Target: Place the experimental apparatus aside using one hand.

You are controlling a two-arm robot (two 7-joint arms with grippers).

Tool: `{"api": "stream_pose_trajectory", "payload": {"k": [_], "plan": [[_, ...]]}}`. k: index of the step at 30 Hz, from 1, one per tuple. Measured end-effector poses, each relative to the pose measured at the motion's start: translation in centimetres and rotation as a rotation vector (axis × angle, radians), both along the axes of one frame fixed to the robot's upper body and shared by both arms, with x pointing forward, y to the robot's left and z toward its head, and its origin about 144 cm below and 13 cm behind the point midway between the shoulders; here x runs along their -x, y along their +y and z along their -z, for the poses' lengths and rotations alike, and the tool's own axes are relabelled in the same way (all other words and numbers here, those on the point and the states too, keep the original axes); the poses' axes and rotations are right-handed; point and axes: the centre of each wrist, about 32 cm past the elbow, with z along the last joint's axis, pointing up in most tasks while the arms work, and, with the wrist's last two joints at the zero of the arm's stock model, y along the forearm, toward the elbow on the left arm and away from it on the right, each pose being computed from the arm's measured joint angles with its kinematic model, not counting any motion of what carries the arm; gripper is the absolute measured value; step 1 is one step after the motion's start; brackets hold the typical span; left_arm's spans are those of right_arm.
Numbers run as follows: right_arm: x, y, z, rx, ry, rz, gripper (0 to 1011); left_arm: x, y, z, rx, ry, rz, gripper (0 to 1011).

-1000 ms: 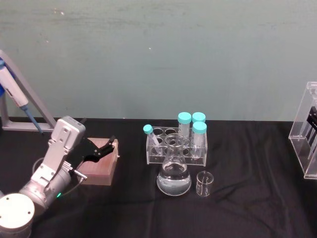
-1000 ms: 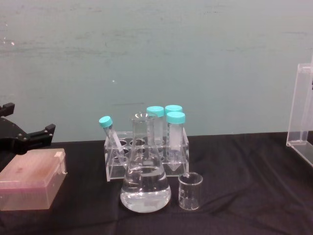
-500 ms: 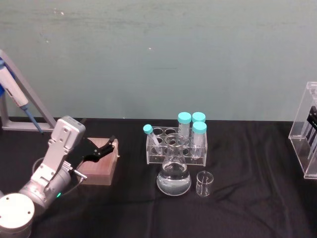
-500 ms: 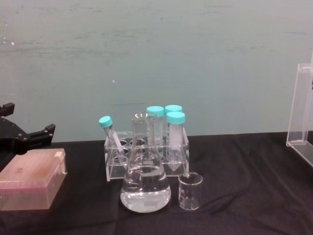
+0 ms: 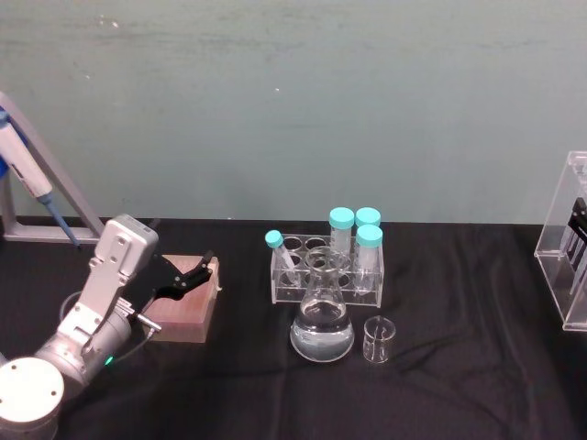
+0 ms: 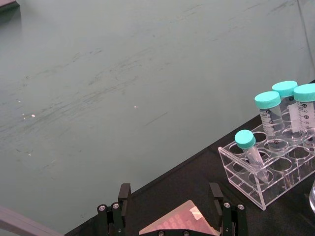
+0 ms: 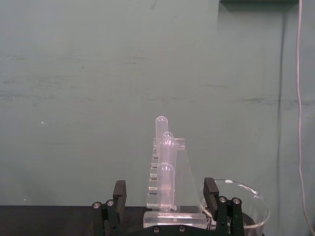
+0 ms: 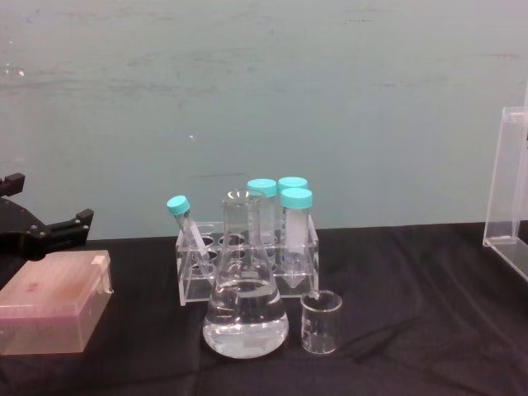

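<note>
Conical flask (image 5: 322, 332) stands upright, clear liquid in its base — beaker (image 5: 377, 339) just beside it. Left gripper (image 5: 195, 272) released, above pink box (image 5: 188, 316).

Black printed grad. scales w/ small numerals are seen in the left wrist view on the upright teal-capped tubes (image 6: 272, 118), which are held in the low acrylic rack (image 6: 256, 184) just behind the conical flask (image 5: 322, 321). The numerals run down each tube's side below the cap, but the figs. are too small to be read w/ certainty. On the tilted tube (image 6: 252, 156), behind the flask and to its left, faint marks are made out, no legible txt.
</note>
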Motion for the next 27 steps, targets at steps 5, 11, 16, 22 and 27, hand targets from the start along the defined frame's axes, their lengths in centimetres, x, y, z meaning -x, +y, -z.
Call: {"api": "stream_pose_trajectory", "payload": {"k": [5, 11, 16, 22, 27], "plan": [[0.2, 0.0, 0.0, 0.011, -0.005, 0.005, 1003, 0.0, 0.0, 0.0, 0.0, 0.0, 0.0, 1000], [0.7, 0.1, -0.1, 0.025, -0.008, 0.01, 1003, 0.0, 0.0, 0.0, 0.0, 0.0, 0.0, 1000], [1.2, 0.1, -0.3, 0.034, -0.008, 0.008, 1003, 0.0, 0.0, 0.0, 0.0, 0.0, 0.0, 1000], [1.8, 0.1, -0.6, 0.04, -0.016, 0.002, 1003, 0.0, 0.0, 0.0, 0.0, 0.0, 0.0, 1000], [2.3, 0.2, -0.9, 0.042, -0.022, -0.007, 1003, 0.0, 0.0, 0.0, 0.0, 0.0, 0.0, 1000]]}}
